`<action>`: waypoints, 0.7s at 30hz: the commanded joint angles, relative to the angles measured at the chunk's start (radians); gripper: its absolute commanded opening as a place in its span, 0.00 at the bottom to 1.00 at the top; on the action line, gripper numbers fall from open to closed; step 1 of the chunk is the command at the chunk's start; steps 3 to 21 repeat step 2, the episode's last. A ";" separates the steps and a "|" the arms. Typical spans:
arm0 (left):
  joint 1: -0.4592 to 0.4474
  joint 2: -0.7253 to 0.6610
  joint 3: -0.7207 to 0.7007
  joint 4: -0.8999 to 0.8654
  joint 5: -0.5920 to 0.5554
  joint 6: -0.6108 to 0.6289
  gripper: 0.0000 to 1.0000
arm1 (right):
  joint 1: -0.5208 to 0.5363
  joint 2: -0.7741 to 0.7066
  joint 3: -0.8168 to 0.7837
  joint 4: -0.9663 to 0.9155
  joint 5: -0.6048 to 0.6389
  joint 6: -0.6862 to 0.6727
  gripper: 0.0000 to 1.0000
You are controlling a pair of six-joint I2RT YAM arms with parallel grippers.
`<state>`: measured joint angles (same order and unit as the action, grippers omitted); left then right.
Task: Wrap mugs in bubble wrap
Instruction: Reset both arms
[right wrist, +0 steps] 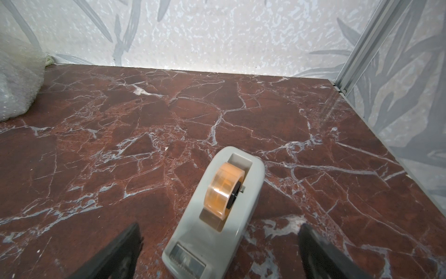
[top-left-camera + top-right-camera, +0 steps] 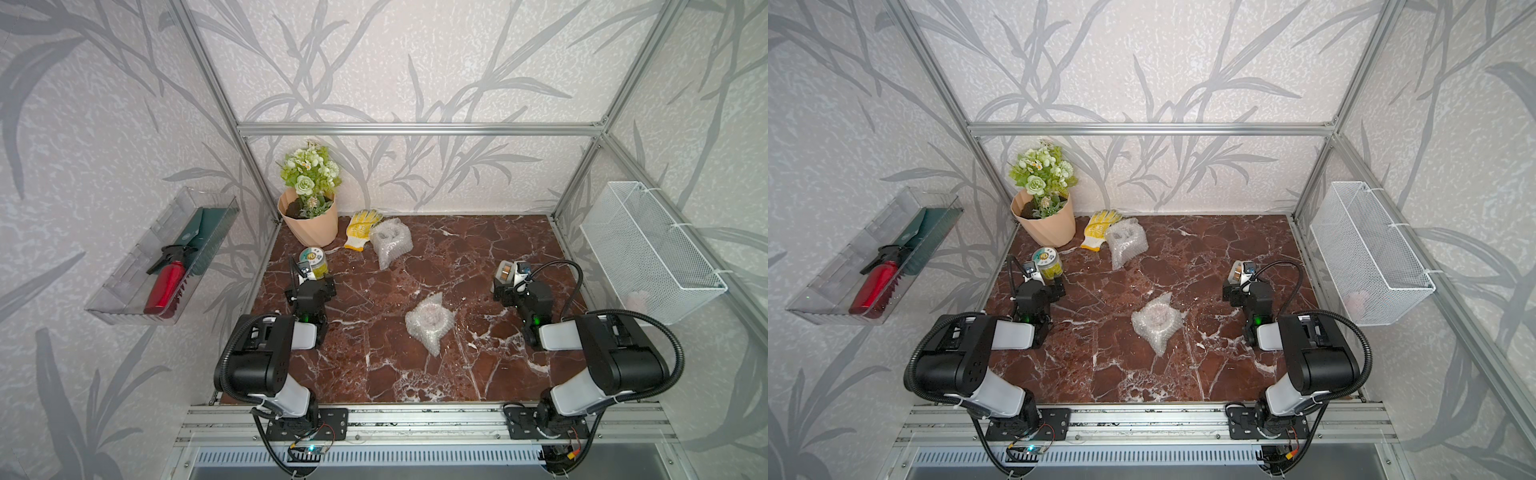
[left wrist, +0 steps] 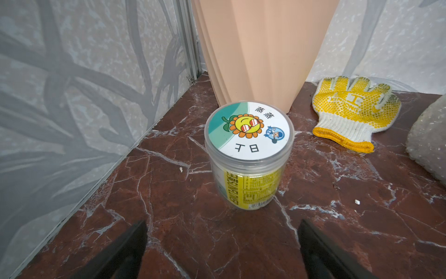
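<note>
Left wrist view: the left gripper (image 3: 220,229) stands spread wide with nothing between its fingers; one lidded can (image 3: 248,154) with a sunflower label stands upright just ahead of it on the marble table (image 3: 169,241); the peach flowerpot (image 3: 260,48) rises behind the can; one yellow-dotted work glove (image 3: 352,113) lies flat beside the pot; a corner of the far bundle (image 3: 427,145) shows at the frame's edge.

Right wrist view: the right gripper (image 1: 222,229) is also wide open and empty; one grey tape dispenser (image 1: 217,205) with a clear roll sits just ahead, clear of both fingers; the far bundle shows again at the edge.

Top views: two bundles of bubble wrap (image 2: 1125,241) in all; the far bundle lies just beside the glove near the back wall; the near bundle (image 2: 430,322) sits mid-table between the arms, well apart from both grippers; a pinkish tint at its middle suggests the red-lined one, though the mugs themselves are hidden; wrapping looks done. Also one white wire basket (image 2: 652,257) and one clear tray (image 2: 124,291) holding one red spray bottle (image 2: 164,286), each on a side wall.

Handling, as a judgement: ceramic inside makes each bundle fairly heavy and breakable; the skin is soft, springy and slick; the loose tail would likely pull free, so take hold across the firm middle, squeezing gently.
</note>
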<state>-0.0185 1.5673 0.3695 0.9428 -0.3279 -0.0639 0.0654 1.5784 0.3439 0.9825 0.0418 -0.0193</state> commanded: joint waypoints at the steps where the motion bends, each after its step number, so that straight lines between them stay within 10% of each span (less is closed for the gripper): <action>1: 0.002 0.004 0.007 0.012 0.010 0.008 0.99 | 0.004 0.005 0.009 0.032 -0.009 -0.013 0.99; 21: 0.001 0.008 0.000 0.034 0.008 0.015 0.99 | 0.004 0.005 0.010 0.027 -0.014 -0.015 0.99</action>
